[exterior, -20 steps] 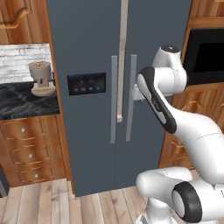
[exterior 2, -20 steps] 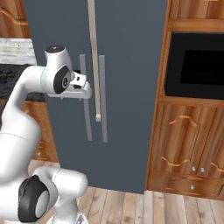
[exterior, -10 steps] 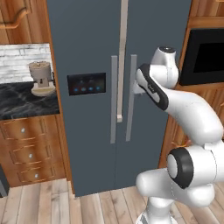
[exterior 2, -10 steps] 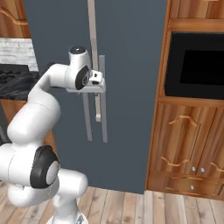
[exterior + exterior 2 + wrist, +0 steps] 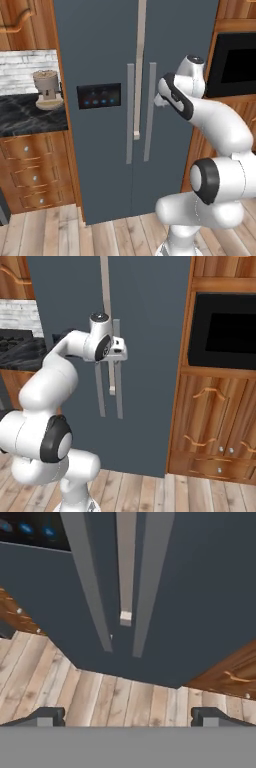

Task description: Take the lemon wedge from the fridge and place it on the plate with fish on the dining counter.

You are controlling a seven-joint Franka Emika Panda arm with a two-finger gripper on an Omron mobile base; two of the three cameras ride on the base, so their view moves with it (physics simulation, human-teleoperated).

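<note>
Change: the white arm has swung in toward the tall dark slate-blue double-door fridge (image 5: 110,100); its two-finger gripper (image 5: 122,350) now sits just beside the right-hand long grey vertical handle (image 5: 149,112), where a second ago it hung further back.
Fingers: spread wide, nothing between them; the two dark tips (image 5: 47,716) stand far apart at the bottom of the hand view.
Meaning for task: judged an approach to the door handle; opening has not begun, both doors are shut.
Lemon wedge: cannot be seen; presumably behind the closed doors.
Plate with fish, dining counter: cannot be placed from here.
In the way: the shut right door itself; the left handle (image 5: 129,114) and the pale centre strip (image 5: 139,70) stand close to the target handle, so a grab could catch the wrong bar.
Around: black panel with blue lights (image 5: 98,95) on the left door; beige coffee machine (image 5: 47,90) on the black marble worktop (image 5: 25,117), near its fridge-side edge; black built-in oven (image 5: 224,331) in brown wooden cabinets to the right; plank floor (image 5: 115,699) below.
</note>
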